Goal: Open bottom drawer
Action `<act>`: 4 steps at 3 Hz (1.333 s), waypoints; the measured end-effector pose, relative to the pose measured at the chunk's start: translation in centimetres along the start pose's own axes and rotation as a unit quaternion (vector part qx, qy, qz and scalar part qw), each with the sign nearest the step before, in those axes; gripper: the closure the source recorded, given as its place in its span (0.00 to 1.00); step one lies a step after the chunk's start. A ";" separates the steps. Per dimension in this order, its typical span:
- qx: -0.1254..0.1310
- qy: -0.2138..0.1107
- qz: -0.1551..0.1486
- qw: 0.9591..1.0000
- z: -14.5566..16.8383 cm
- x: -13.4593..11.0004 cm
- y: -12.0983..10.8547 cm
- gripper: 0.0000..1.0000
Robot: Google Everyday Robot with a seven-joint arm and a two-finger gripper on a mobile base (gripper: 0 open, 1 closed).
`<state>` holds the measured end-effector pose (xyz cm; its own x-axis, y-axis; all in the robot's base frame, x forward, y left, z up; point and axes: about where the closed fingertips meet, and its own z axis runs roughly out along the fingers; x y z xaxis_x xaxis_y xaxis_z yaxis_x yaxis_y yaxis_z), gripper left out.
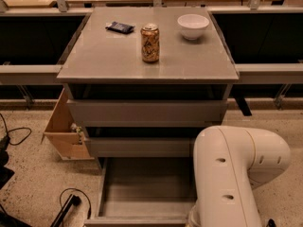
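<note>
Bottom drawer [142, 188]: lowest in grey cabinet [147, 112], drawn well out.
Handling: likely rigid, light, free-sliding; handleless, so hook the front's top lip.
Hand: hidden below white arm [232, 174], at the cabinet's lower right; state cannot be told.

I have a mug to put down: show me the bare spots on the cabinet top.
Bare: the front strip of the cabinet top in front of the can, and its right front corner below the bowl. Crowded: the back, packet to bowl. The gripper is out of view, past the arm.
</note>
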<state>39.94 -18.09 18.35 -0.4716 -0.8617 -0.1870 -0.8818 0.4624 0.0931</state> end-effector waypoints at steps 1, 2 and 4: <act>-0.004 0.004 0.004 1.000 0.0 0.6 0.5 1.00; -0.004 0.004 0.004 1.000 0.0 0.4 0.4 1.00; -0.010 0.008 0.008 1.000 -0.1 0.7 0.7 1.00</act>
<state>38.95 -18.38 18.34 -0.4862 -0.8572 -0.1696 -0.8736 0.4728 0.1150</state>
